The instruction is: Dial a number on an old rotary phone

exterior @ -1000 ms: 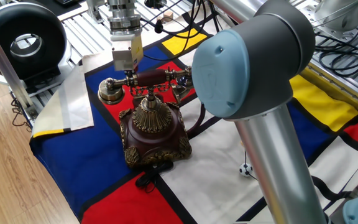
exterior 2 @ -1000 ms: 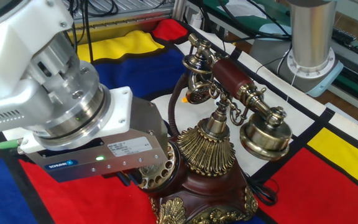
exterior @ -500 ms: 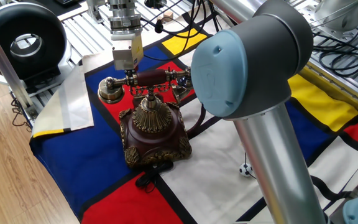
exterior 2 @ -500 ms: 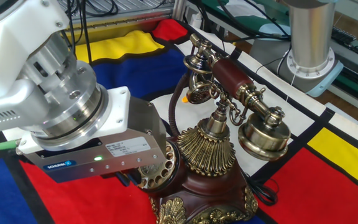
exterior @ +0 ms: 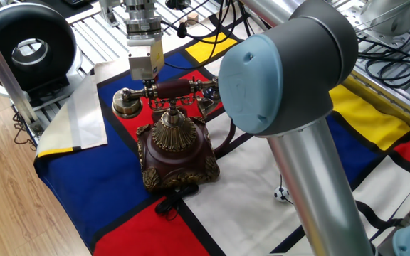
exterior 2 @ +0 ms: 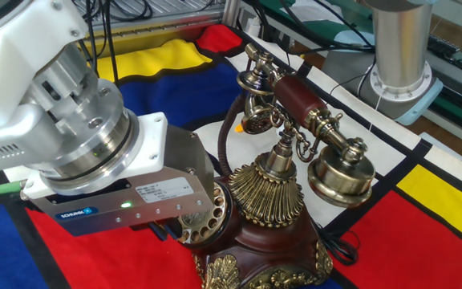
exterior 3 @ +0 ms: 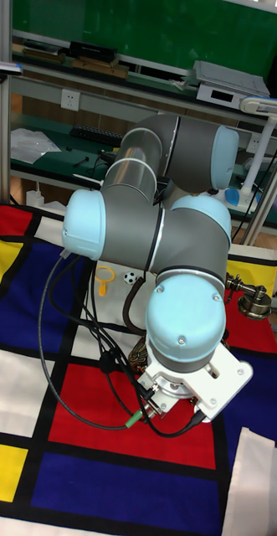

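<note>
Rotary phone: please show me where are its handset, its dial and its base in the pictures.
handset [exterior 2: 299,99], the other fixed view, on the maroon grip.
dial [exterior 2: 205,218], the other fixed view, on the brass finger wheel.
base [exterior: 179,155], one fixed view, on the maroon top.

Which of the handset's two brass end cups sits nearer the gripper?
The cup on the side toward the big black ring is nearer: the gripper hangs right beside it. The other cup lies past the maroon grip, by the cord.
</note>
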`<action>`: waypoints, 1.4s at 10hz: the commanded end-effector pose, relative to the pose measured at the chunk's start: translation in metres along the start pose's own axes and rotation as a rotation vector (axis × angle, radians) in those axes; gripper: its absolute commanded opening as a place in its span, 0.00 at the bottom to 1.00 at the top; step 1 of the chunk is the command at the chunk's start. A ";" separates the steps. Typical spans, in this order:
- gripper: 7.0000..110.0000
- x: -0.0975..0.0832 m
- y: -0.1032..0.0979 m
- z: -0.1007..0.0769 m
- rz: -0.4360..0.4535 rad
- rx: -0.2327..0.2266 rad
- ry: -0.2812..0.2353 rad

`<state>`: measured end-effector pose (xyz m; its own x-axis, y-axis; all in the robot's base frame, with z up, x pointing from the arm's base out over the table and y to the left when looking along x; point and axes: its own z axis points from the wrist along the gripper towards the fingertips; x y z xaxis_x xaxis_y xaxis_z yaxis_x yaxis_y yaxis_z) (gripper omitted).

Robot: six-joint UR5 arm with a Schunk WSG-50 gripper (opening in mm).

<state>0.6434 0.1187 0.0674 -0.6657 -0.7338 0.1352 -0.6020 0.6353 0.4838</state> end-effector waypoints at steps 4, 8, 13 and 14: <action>0.00 -0.001 0.001 -0.001 -0.002 -0.008 -0.004; 0.00 -0.002 0.002 -0.002 0.004 -0.008 0.000; 0.00 -0.002 0.002 -0.002 0.007 -0.009 0.001; 0.00 -0.002 0.001 -0.001 0.007 -0.009 0.001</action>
<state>0.6438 0.1186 0.0674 -0.6669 -0.7305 0.1468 -0.5956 0.6411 0.4840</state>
